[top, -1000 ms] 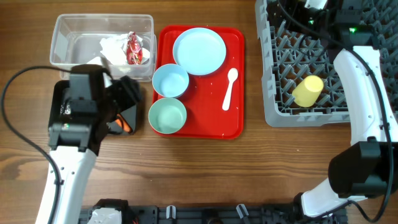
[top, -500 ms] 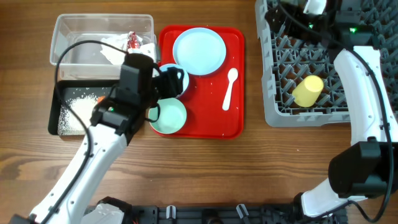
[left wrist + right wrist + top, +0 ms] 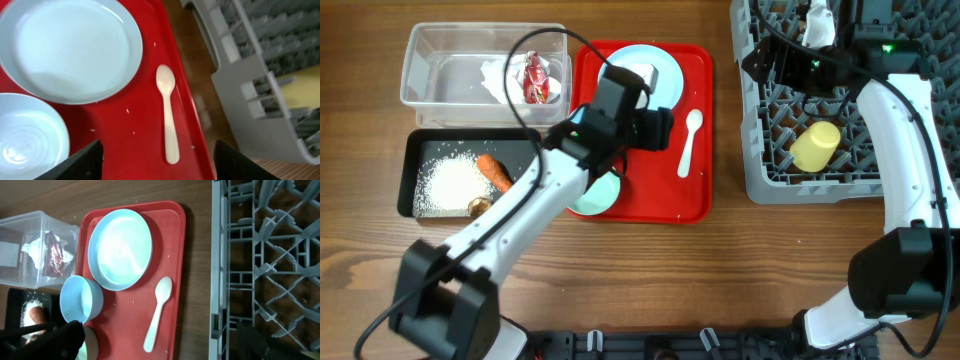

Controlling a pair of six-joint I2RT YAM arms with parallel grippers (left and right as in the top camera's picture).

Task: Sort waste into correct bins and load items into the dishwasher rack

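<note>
My left gripper (image 3: 658, 128) is open and empty above the red tray (image 3: 660, 195), with the white spoon (image 3: 167, 120) lying to its right. The light-blue plate (image 3: 70, 47) and light-blue bowl (image 3: 25, 142) lie to the spoon's left. The pale-green bowl (image 3: 605, 197) is partly hidden under my left arm. My right gripper (image 3: 782, 62) is open and empty over the grey dishwasher rack (image 3: 770, 182), which holds the yellow cup (image 3: 815, 147). The clear bin (image 3: 415, 60) holds the napkin (image 3: 498, 78) and red wrapper (image 3: 534, 78). The black bin (image 3: 408, 185) holds rice (image 3: 450, 182), the carrot (image 3: 495, 170) and the brown lump (image 3: 477, 207).
A few rice grains lie on the tray near the spoon. A strip of bare wooden table (image 3: 725, 120) separates the tray from the rack. The rack's upright pegs stand close under my right arm.
My left arm has swung right from over the black bin, across the bowls, to above the plate. The carrot, rice and lump now show in the black bin. The right arm has come down a little and turned.
</note>
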